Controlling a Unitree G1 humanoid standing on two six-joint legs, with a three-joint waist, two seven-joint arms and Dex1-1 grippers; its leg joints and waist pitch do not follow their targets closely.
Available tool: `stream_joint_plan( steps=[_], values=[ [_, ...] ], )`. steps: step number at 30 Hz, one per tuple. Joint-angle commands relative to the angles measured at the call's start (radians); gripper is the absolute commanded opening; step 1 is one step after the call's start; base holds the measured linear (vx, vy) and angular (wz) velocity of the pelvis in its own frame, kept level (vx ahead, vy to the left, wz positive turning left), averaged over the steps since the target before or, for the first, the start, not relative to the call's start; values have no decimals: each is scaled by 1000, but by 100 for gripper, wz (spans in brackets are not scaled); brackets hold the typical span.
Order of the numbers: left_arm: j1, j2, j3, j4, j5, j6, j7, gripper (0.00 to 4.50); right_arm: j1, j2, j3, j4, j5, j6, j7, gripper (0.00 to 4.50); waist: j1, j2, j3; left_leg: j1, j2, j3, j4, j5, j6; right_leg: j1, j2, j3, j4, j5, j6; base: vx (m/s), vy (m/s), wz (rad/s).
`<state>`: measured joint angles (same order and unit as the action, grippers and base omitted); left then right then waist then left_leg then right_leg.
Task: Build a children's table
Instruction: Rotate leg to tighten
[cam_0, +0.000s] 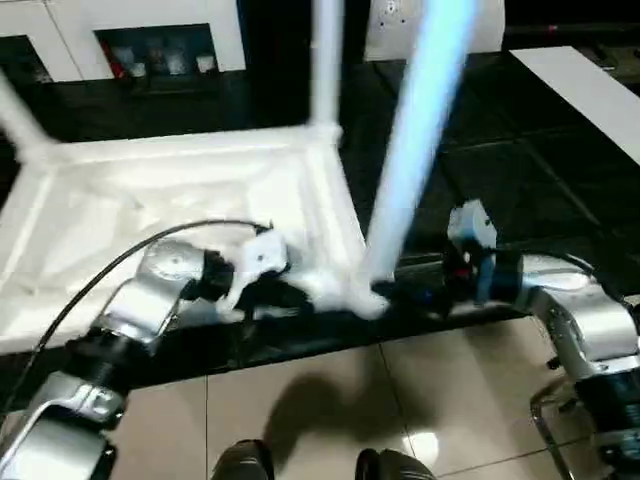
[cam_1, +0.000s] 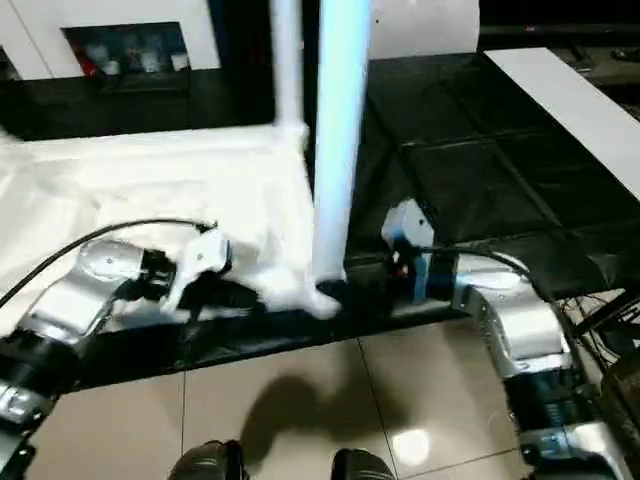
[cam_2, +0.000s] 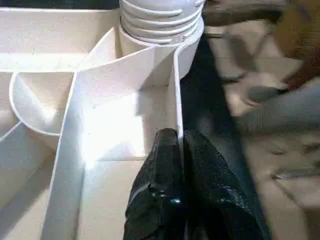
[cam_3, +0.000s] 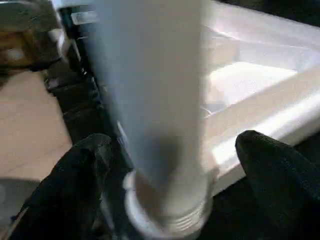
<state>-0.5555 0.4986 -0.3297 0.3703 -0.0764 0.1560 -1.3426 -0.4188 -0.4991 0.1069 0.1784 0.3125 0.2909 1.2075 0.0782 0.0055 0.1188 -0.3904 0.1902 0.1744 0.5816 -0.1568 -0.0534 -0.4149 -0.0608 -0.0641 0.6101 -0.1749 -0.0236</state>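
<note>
The white table top lies upside down, ribbed underside up. Legs stand screwed into its far right corner and far left corner. A third leg rises, leaning slightly, from the near right corner socket, where its threaded base shows. My left gripper is shut on the thin rim wall just beside that corner. Around the leg's lower end, my right gripper is open, one finger on each side and apart from it.
A white cabinet with glass-fronted compartments stands at the back. A white panel lies on the black-covered work table at the far right. Beige tiles and my feet are in front. A black cable arcs over my left forearm.
</note>
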Motion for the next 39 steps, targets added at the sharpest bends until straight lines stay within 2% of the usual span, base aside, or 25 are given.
stream_joint_plan(
  steps=[1, 5, 6, 10, 13, 15, 17, 24, 25, 27, 29, 31, 32, 33, 35, 37, 39],
  values=[
    [-16, -2, -36, -54, -29, -37, -85, 0, -17, -12, 12, 11, 12, -10, 48, 404, -4, -14, -74, 23, 42, -5, -60, -183, 79, 51, -80, 53, -75, -254, -223, 0, 0, 0],
    [-29, 8, -48, -46, -32, -60, -139, 0, -41, -32, 51, 36, 30, -14, 155, 387, 8, -12, -75, 24, 45, -4, -59, -172, 80, 50, -80, 53, -74, -243, -222, 0, 0, 0],
    [-32, 9, -49, -43, -30, -63, -144, 0, -43, -34, 58, 37, 32, -15, 169, 364, 8, -11, -77, 24, 46, -6, -59, -166, 81, 50, -80, 52, -71, -228, -225, 0, 0, 0],
    [-49, 12, -56, -23, -20, -78, -162, 0, -59, -39, 99, 54, 25, -31, 246, 334, 9, -16, -79, 20, 45, -6, -58, -166, 85, 52, -82, 51, -70, -226, -230, 0, 0, 0],
    [-57, 12, -57, -12, -18, -84, -166, 0, -70, -32, 111, 75, 15, -39, 269, 304, 11, -16, -78, 22, 45, -5, -57, -176, 77, 50, -83, 52, -74, -254, -226, 0, 0, 0],
    [-59, 11, -56, -7, -15, -88, -165, 0, -76, -30, 116, 81, 17, -35, 281, 299, 10, -18, -79, 20, 44, -6, -57, -168, 75, 53, -82, 51, -71, -246, -225, 0, 0, 0],
    [-56, 11, -54, -8, -15, -88, -165, 0, -76, -28, 120, 80, 22, -29, 289, 268, 9, -18, -80, 20, 44, -6, -57, -161, 78, 52, -81, 50, -69, -228, -229, 0, 0, 0],
    [-50, -4, -39, -4, -27, -55, -138, 0, -70, -21, 114, 65, 53, 10, 287, 220, 10, -19, -82, 20, 44, -5, -55, -145, 85, 54, -80, 50, -66, -200, -239, 0, 0, 0],
    [-49, -14, -29, -12, -34, -20, -112, 0, -57, -6, 97, 36, 79, 64, 254, 217, 9, -18, -79, 20, 44, -4, -56, -149, 83, 54, -79, 51, -68, -205, -239, 0, 0, 0],
    [-50, -30, -16, -20, -38, 16, -73, 0, -40, 18, 79, 3, 101, 116, 197, 211, 9, -18, -78, 20, 44, -5, -58, -160, 76, 52, -81, 51, -70, -232, -234, 0, 0, 0],
    [-53, -46, -4, -21, -36, 45, -32, 0, -26, 49, 64, -20, 104, 137, 128, 210, 6, -19, -74, 20, 41, -7, -61, -189, 55, 52, -82, 51, -77, -302, -210, 0, 0, 0],
    [-56, -76, 9, -16, -21, 88, 45, 0, -4, 100, 67, -46, 72, 148, 16, 209, 2, -20, -68, 23, 40, -9, -63, -223, 37, 48, -85, 51, -88, -382, -187, 0, 0, 0],
    [-54, -98, 16, -17, -18, 111, 85, 0, 3, 139, 69, -48, 43, 153, -64, 209, -2, -21, -69, 21, 39, -12, -66, -224, 22, 49, -84, 51, -86, -402, -175, 0, 0, 0],
    [-53, -118, 22, -18, -17, 132, 119, 0, 5, 177, 68, -47, 25, 168, -131, 209, -6, -18, -67, 18, 37, -14, -68, -223, 15, 49, -82, 50, -86, -406, -169, 0, 0, 0],
    [-51, -151, 27, -21, -11, 161, 170, 0, 1, 248, 61, -37, 4, 190, -239, 209, -29, -20, -68, 16, 35, -16, -70, -237, 1, 49, -82, 49, -87, -408, -164, 0, 0, 0],
    [-52, -193, 34, -27, 4, 198, 240, 0, -12, 341, 50, -24, -14, 218, -368, 209, -43, -19, -69, 15, 32, -16, -68, -233, 3, 50, -81, 49, -88, -388, -167, 0, 0, 0],
    [-56, -218, 39, -25, 11, 220, 281, 0, -22, 382, 45, -10, -25, 226, -426, 209, -53, -18, -66, 18, 31, -14, -68, -240, 5, 45, -78, 50, -91, -384, -171, 0, 0, 0]
  ],
)
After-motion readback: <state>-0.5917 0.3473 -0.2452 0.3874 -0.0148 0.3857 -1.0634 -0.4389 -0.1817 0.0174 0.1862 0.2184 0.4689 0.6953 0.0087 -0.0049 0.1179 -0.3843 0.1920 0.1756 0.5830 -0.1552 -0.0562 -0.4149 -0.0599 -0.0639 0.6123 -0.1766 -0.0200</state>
